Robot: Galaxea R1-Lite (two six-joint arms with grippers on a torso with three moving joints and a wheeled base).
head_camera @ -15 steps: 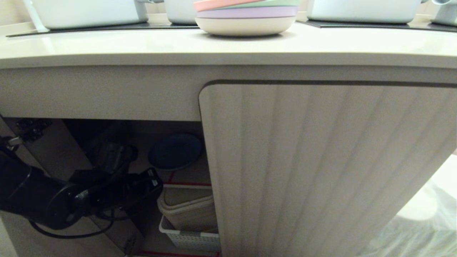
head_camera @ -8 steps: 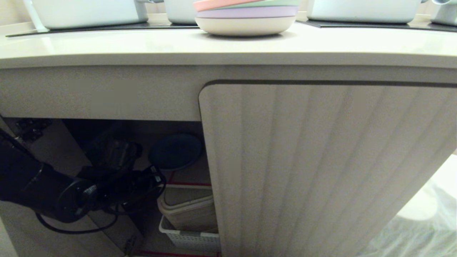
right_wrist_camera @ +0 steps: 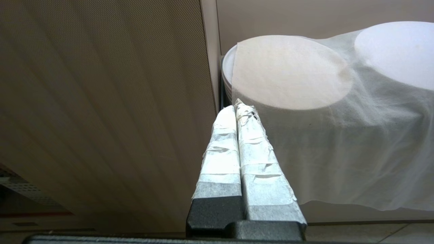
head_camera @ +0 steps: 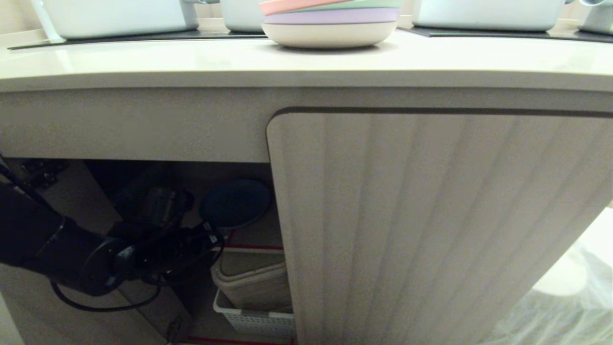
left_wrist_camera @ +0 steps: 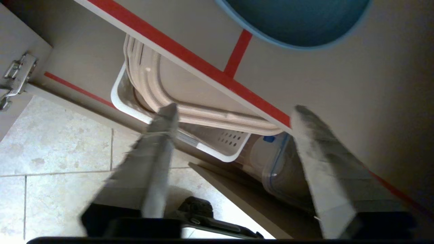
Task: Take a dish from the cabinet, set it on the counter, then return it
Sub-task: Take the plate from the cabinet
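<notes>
your left gripper [left_wrist_camera: 234, 112] hangs at the mouth of the open cabinet [head_camera: 421, 215], jaws spread wide and grasping nothing, the red-taped shelf edge [left_wrist_camera: 190, 59] showing between them. just below that edge sit a white perforated basket [head_camera: 254, 318] with beige trays [head_camera: 251, 280] stacked in it. further in, on the shelf, you can see the dish [head_camera: 234, 203] lying flat, apart from the jaws and a little beyond them. above all this the table [head_camera: 306, 60] carries the pastel plate stack [head_camera: 330, 21] and white pots [head_camera: 115, 17] at the back, with no blue plate on it. your right gripper [right_wrist_camera: 237, 108] is parked low beside the closed ribbed door, jaws pressed together on nothing. where the task stands you can't tell from this alone: either the dish is already returned, or the grasp is yet to come.
</notes>
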